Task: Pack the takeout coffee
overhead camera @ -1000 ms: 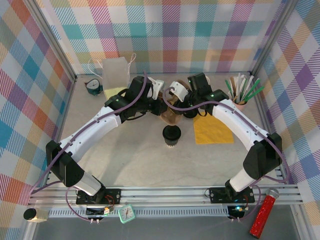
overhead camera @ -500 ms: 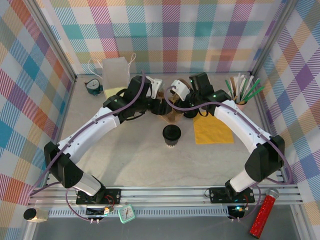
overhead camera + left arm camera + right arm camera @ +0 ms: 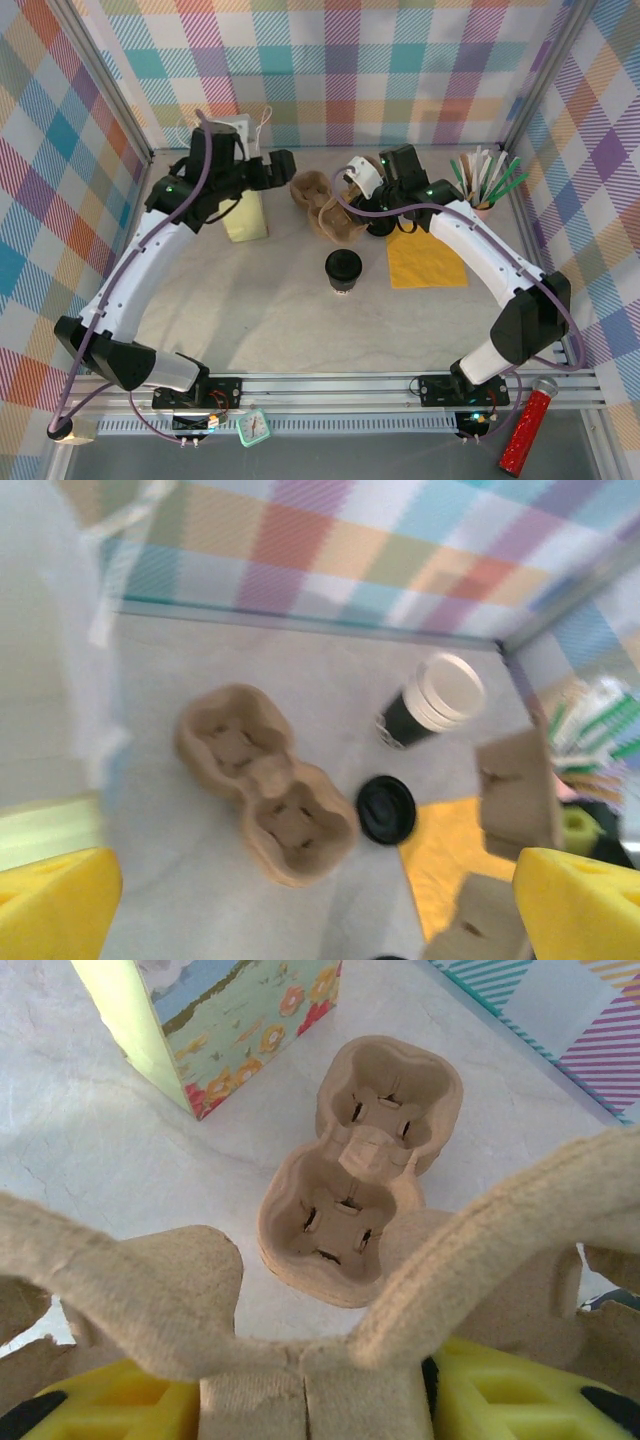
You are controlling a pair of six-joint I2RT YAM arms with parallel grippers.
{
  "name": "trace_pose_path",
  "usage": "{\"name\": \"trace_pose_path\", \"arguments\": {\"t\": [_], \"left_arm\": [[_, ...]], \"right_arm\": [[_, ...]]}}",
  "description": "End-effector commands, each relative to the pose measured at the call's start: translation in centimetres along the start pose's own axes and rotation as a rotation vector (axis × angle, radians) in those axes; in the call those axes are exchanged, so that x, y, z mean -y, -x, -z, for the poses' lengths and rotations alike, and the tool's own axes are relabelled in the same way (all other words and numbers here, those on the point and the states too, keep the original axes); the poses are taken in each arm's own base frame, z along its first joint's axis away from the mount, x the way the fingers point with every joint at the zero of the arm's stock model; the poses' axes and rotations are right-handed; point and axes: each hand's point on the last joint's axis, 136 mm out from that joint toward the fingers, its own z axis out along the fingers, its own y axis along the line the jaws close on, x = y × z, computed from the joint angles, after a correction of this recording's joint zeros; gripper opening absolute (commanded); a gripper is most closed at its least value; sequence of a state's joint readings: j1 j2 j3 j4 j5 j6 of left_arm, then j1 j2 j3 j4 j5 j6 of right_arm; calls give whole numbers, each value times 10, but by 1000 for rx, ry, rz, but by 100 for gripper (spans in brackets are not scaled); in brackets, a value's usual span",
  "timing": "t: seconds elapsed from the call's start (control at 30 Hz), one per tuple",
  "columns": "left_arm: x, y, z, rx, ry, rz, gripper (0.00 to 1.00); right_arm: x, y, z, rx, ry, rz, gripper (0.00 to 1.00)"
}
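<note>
Mid-table, takeout coffee (image 3: 343,268) stands clear; left claw (image 3: 283,166) gapes apart, right claw (image 3: 310,1400) clamps a pulp carrier (image 3: 130,1270).

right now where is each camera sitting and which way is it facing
top external: above and behind, looking down at the table; left arm, right arm show.
left wrist: raised, facing down at the empty carrier; open yellow jaws in bottom corners.
right wrist: low, facing the same carrier past jaws holding a second carrier.
shared: all three see the empty carrier.
</note>
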State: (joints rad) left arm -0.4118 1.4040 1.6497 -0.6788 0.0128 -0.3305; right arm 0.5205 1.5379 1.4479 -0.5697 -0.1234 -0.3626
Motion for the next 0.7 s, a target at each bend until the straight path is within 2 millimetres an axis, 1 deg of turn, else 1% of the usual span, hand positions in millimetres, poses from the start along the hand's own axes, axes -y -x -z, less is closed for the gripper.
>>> {"name": "trace_pose_path", "arguments": {"t": [0.0,0.1,0.23,0.27,0.33,0.4,0.43,0.47,0.53,0.6,0.67], "left_arm": [[-42,15,23,37,173,49,100],[-79,27,25,34,294,100,92],[-111,41,15,9,410,97,84],[-119,43,9,-3,436,91,81],[-136,47,5,-14,518,86,71],[-156,47,4,-31,615,96,67],[-163,45,5,-39,647,108,67],[-171,43,7,-47,673,124,70],[-179,38,5,-65,689,140,72],[-186,32,-3,-103,688,155,74],[-195,23,-16,-155,680,173,74]], "right_arm": [[3,18,22,68,-22,-26,49],[3,23,26,84,-20,-35,49],[1,27,30,99,-11,-46,49],[1,27,30,100,-10,-50,49],[1,28,30,102,-9,-53,49],[1,29,32,107,-10,-56,49],[1,28,31,103,-10,-59,49],[1,29,32,106,-12,-59,49],[1,28,32,104,-13,-61,49],[1,28,32,103,-13,-62,49],[2,28,31,101,-15,-62,49]]}}
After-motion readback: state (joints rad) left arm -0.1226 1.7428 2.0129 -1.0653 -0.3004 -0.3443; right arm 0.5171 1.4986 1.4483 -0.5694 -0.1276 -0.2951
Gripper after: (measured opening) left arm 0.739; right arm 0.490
